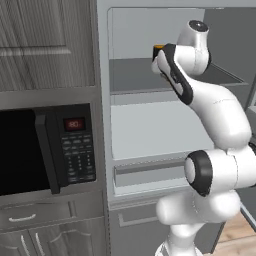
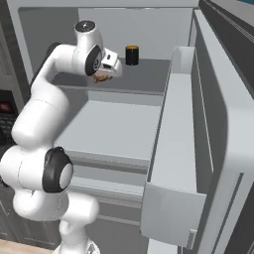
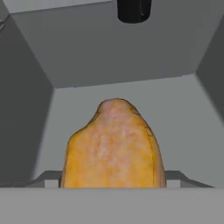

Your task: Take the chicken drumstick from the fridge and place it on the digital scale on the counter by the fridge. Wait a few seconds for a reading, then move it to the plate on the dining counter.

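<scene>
The fridge [image 2: 178, 124] stands open, its door swung out to the right. My gripper [image 2: 105, 74] reaches into the upper shelf [image 1: 135, 75]. The chicken drumstick [image 3: 113, 146], a glossy golden orange-brown lump, sits between my fingers in the hand view, and the fingertips [image 3: 47, 177] press against its two sides. From the right base view the chicken drumstick [image 2: 101, 77] shows as a small orange patch just under the hand, low over the shelf floor. The digital scale, the plate and the dining counter are out of view.
A black jar with an orange band [image 2: 131, 54] stands at the back of the same shelf, beyond the drumstick. A black microwave [image 1: 45, 150] with a red display is built in left of the fridge. The door's shelf bin [image 2: 173, 208] juts out on the right.
</scene>
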### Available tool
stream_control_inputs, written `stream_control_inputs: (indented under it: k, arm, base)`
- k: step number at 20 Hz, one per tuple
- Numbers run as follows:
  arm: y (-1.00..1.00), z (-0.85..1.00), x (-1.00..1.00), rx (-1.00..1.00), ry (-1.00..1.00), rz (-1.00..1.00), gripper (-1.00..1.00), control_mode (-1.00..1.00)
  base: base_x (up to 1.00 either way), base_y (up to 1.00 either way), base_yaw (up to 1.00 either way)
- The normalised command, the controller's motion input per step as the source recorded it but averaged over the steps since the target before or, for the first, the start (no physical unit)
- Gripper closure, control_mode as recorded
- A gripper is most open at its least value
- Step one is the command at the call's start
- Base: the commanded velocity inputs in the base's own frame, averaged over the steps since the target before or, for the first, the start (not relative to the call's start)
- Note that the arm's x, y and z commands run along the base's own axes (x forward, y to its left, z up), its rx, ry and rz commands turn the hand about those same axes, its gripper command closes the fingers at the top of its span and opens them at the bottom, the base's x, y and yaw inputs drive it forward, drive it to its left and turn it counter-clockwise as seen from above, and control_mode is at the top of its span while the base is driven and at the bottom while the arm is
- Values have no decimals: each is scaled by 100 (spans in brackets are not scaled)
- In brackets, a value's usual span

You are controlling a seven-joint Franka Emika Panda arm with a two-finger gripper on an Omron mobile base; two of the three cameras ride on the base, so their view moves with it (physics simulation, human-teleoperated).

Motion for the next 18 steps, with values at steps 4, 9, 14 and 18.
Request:
stream_control_inputs:
  k: [4, 9, 14, 18]
  arm:
    - [27, 0, -100, 0, -3, 0, 100, -100]
    - [25, 3, -100, 0, 0, 0, 100, -100]
    - [10, 15, -100, 0, 0, 1, 100, -100]
    - [0, 15, -100, 0, 0, 2, 100, -100]
  base:
    - [0, 0, 0]
    - [0, 0, 0]
    - [0, 0, 0]
    - [0, 0, 0]
